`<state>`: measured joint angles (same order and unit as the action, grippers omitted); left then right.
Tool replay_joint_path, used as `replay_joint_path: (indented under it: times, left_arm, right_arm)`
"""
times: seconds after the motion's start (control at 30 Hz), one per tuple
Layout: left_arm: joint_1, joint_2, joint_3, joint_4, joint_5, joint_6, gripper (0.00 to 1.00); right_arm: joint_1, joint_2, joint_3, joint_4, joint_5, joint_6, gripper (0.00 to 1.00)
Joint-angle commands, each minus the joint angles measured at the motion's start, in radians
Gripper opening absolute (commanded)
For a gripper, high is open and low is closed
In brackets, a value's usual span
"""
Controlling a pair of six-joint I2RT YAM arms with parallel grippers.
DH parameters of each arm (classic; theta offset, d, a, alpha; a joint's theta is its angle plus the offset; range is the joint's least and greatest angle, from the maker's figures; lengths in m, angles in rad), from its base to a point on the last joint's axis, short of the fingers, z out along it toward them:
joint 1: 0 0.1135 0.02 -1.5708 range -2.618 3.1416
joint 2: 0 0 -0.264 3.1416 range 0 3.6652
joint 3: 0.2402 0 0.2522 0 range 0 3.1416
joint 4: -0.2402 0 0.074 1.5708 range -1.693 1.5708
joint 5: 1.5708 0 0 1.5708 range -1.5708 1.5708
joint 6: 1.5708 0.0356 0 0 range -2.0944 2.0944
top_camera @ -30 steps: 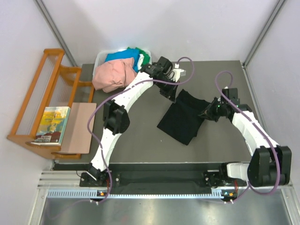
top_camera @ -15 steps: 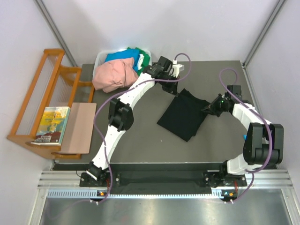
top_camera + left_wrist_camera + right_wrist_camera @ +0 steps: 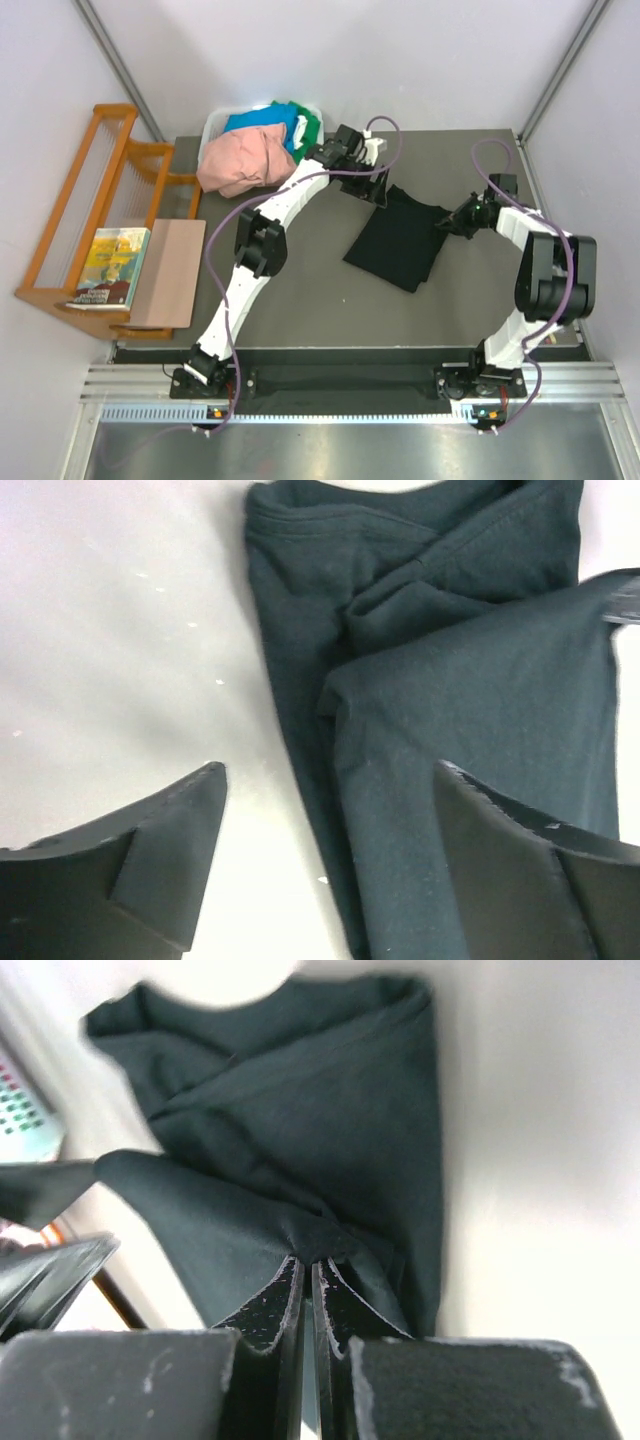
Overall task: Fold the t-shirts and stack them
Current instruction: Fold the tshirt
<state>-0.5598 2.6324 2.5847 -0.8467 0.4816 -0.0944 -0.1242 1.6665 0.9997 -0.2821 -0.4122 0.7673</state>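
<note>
A black t-shirt (image 3: 397, 243) lies partly folded in the middle of the dark table. My left gripper (image 3: 378, 190) hovers open over its far left corner; the cloth (image 3: 450, 730) lies flat under the spread fingers and nothing is pinched. My right gripper (image 3: 455, 219) is shut on the shirt's right edge, the fabric (image 3: 300, 1140) bunched at the fingertips (image 3: 290, 1272). A salmon-pink t-shirt (image 3: 240, 160) droops over the front of a white bin, with blue (image 3: 260, 120) and green (image 3: 305, 122) ones behind it.
The white bin (image 3: 213, 125) stands at the table's back left corner. A wooden rack (image 3: 95, 200) with a book (image 3: 110, 265) and a brown board (image 3: 165, 272) sits left of the table.
My left gripper has let go of the black shirt's far corner and opened. The right gripper has pulled its edge to the right and back, drawing the shirt flatter.
</note>
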Motion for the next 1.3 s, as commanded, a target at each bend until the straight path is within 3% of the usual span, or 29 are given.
replay_joint_path:
  times: [0.0,0.07,0.1,0.17,0.2,0.23,0.33,0.53,0.63,0.73,0.87,0.97,1.1,1.27]
  left_arm:
    - [0.047,-0.04,0.029,0.011,0.026,0.001,0.98]
    - [0.081,-0.107,-0.038,0.008,0.052,0.004,0.99]
    - [0.093,-0.17,-0.07,0.021,0.064,0.002,0.99]
    - [0.138,-0.233,-0.145,0.02,0.106,0.001,0.99]
    - [0.153,-0.288,-0.158,0.012,0.123,0.001,0.99]
    - [0.185,-0.314,-0.169,-0.012,0.156,0.001,0.99]
    - [0.247,-0.423,-0.181,-0.064,0.201,0.01,0.99]
    - [0.349,-0.644,-0.216,-0.156,0.255,0.059,0.99]
    - [0.388,-0.736,-0.294,-0.201,0.275,0.079,0.99]
    - [0.408,-0.834,-0.424,-0.201,0.255,0.116,0.99]
    - [0.439,-0.92,-0.511,-0.195,0.23,0.15,0.99]
    - [0.465,-0.943,-0.518,-0.198,0.233,0.15,0.99]
    - [0.474,-0.943,-0.517,-0.215,0.244,0.153,0.99]
    - [0.48,-0.953,-0.538,-0.219,0.241,0.163,0.99]
  right_arm:
    - [-0.015,0.116,0.091,0.052,0.023,-0.034,0.02]
    - [-0.015,0.153,0.146,0.008,0.056,-0.048,0.33]
    - [-0.015,0.182,0.166,-0.032,0.071,-0.068,0.56]
    - [-0.017,0.214,0.229,-0.08,0.114,-0.089,0.75]
    - [-0.017,0.222,0.252,-0.144,0.13,-0.1,0.93]
    - [-0.015,0.228,0.299,-0.175,0.145,-0.109,0.99]
    - [-0.018,0.217,0.37,-0.275,0.211,-0.14,1.0]
    - [0.011,0.041,0.43,-0.371,0.253,-0.167,1.0]
    - [0.038,-0.028,0.369,-0.352,0.13,-0.166,1.0]
    - [0.087,-0.05,0.263,-0.247,-0.097,-0.132,1.0]
    - [0.148,0.033,0.148,-0.06,-0.362,-0.038,1.0]
    - [0.169,0.134,0.113,0.056,-0.439,0.013,1.0]
    - [0.17,0.258,0.083,0.184,-0.479,0.072,1.0]
    - [0.169,0.352,0.097,0.126,-0.413,0.043,1.0]
